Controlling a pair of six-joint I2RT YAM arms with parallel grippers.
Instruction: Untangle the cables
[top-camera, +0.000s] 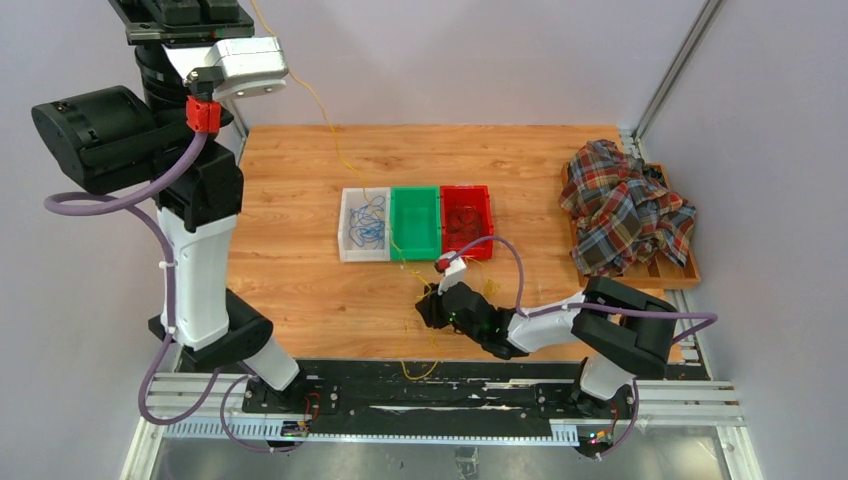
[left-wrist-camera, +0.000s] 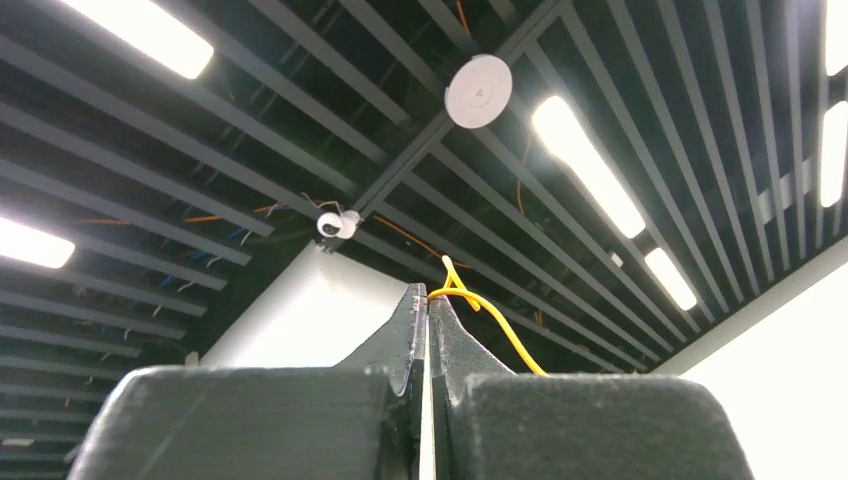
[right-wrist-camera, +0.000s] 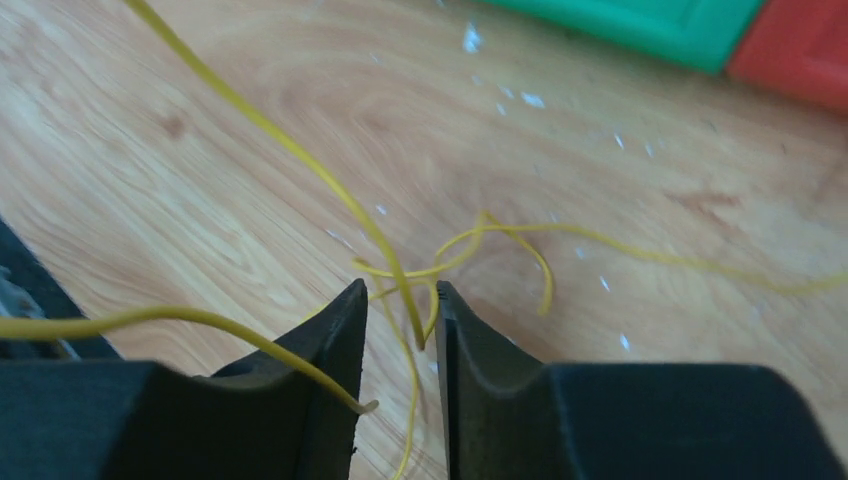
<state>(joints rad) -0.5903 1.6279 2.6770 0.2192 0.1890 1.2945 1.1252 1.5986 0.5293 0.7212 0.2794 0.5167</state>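
Well, blue cables (top-camera: 370, 222) lie in the white bin (top-camera: 362, 256), but near it the looped yellow cable (right-wrist-camera: 290, 153) is not yet sorted, pinched by the left gripper (left-wrist-camera: 428, 300), with the right gripper (right-wrist-camera: 400, 295) loose around it.

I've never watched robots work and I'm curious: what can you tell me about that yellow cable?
The yellow cable is a thin, thread-like, flexible wire. The left gripper, high above the table, pinches one part in closed jaws, with a small loop poking out past the tips. From there the cable slopes down in a long line to the wooden surface. It lies there in loose loops and kinks that reach the near edge. One strand passes between the parted fingers of the right gripper, low over the wood.
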